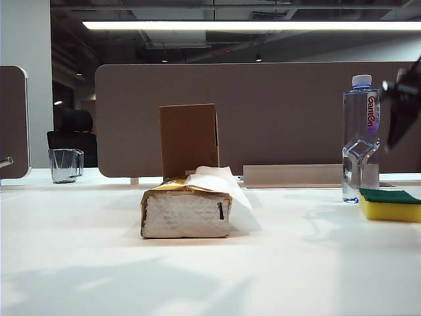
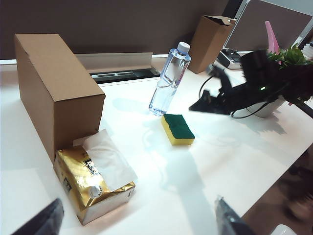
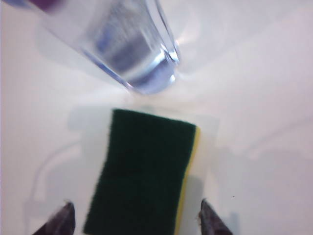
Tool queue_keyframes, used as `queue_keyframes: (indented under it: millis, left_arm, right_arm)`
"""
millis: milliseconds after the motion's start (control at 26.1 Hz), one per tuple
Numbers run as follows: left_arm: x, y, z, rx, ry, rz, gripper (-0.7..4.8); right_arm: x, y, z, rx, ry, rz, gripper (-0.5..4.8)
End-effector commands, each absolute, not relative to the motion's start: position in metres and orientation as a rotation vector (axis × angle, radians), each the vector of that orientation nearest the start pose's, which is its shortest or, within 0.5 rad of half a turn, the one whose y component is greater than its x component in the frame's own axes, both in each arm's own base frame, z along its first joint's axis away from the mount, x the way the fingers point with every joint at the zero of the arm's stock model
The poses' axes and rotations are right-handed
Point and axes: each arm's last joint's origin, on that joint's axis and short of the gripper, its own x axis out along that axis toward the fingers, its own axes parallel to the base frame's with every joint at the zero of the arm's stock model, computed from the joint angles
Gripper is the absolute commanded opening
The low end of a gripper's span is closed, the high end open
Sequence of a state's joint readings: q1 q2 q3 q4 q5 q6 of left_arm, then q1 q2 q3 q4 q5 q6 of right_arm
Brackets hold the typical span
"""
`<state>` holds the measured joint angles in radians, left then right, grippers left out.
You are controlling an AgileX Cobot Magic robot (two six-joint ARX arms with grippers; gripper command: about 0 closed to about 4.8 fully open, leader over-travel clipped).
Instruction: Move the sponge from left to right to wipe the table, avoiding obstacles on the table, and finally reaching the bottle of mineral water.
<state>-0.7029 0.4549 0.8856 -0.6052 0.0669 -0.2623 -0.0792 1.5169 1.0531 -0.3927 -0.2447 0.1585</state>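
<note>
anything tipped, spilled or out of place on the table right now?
Nothing stands out. The bottle of mineral water stands upright and capped, the sponge lies flat beside it, green side up. The cardboard box is upright, and the tissue pack has one sheet sticking out. The right hand hangs open above the sponge; the left hand is open too.

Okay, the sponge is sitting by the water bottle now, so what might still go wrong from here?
1. The right gripper is open straddling above the sponge, with the bottle of mineral water close beside it; a sideways move might tip the bottle.
2. If the sponge catches on a fingertip, it may drag away from the bottle.
The left gripper is open, off by the tissue pack, posing little risk.
</note>
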Motion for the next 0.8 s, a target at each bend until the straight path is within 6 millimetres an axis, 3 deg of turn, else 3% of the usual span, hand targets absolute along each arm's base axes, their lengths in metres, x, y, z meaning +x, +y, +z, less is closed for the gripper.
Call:
queue_keyframes:
  millis: [38, 383, 613, 727, 804]
  left_arm:
    - [0.056, -0.05, 0.361, -0.194, 0.264, -0.741, 4.02]
    - [0.056, -0.05, 0.361, -0.162, 0.251, -0.745, 4.02]
    - [0.058, -0.049, 0.361, -0.039, 0.2, -0.689, 3.93]
    - [0.059, -0.046, 0.361, 0.002, 0.176, -0.577, 3.93]
    - [0.061, -0.043, 0.361, 0.051, 0.158, -0.486, 3.66]
  right_arm:
    - [0.3, -0.016, 0.266, 0.277, 0.773, 0.109, 3.25]
    - [0.24, -0.011, 0.327, 0.261, 0.61, 0.153, 3.19]
    - [0.193, -0.005, 0.357, 0.256, 0.502, 0.225, 2.4]
    - [0.17, -0.004, 0.358, 0.246, 0.451, 0.23, 1.66]
    - [0.154, -0.002, 0.345, 0.241, 0.422, 0.234, 1.45]
